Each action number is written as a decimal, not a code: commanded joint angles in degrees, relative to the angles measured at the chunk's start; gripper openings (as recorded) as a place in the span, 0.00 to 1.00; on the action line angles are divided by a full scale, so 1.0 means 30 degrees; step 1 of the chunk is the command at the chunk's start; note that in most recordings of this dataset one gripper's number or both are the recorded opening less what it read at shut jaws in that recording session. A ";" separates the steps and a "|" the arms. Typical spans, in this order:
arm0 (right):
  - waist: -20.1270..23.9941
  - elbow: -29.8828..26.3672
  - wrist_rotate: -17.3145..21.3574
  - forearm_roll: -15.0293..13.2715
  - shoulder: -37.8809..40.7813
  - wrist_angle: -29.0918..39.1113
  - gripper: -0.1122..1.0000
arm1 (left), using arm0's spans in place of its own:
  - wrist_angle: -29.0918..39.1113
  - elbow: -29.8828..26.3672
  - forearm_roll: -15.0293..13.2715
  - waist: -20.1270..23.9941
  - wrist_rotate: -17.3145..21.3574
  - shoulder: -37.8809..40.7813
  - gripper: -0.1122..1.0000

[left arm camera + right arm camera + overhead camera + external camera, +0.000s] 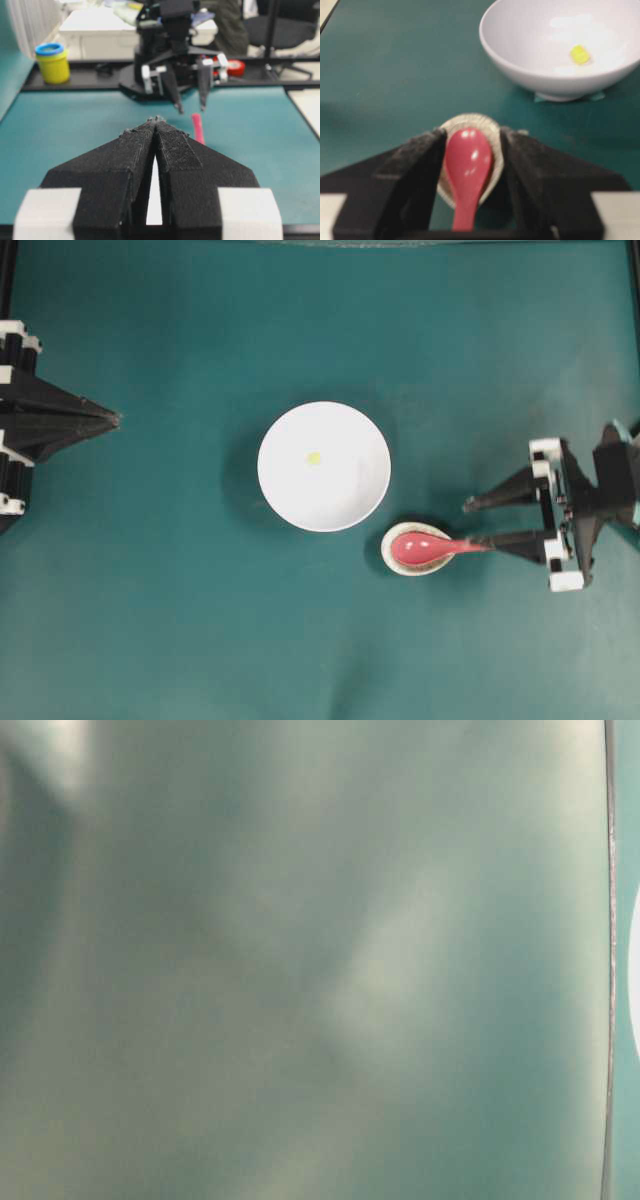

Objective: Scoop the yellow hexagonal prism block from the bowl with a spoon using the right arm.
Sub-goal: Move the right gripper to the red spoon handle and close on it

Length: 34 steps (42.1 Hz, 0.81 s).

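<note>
The right arm (600,490) is reaching in from the right edge, its right gripper (478,523) spreading its jaws wide and pointing left. The left gripper (112,420) is sitting at the left edge, jaws pressing together.

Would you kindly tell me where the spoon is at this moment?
Seen from overhead, the spoon lies right of centre with its scoop in the small oval dish, just below-right of the white bowl, handle pointing toward the right end effector.

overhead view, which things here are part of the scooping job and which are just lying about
In the job:
- yellow block
- white bowl
- red spoon
- right pincer, open

Lying about:
- small speckled dish under the spoon
- left pincer, shut
</note>
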 commanded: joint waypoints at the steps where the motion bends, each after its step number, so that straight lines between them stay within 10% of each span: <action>1: 0.0938 -0.0117 0.0146 0.0820 0.0938 -0.1143 0.58 | -0.0029 -0.0234 0.0029 0.0029 0.0029 0.0176 0.10; 34: 0.2080 -0.0322 0.2285 0.1055 0.5625 -0.3135 0.58 | 0.0000 -0.0205 0.0029 0.0029 0.0029 0.0205 0.10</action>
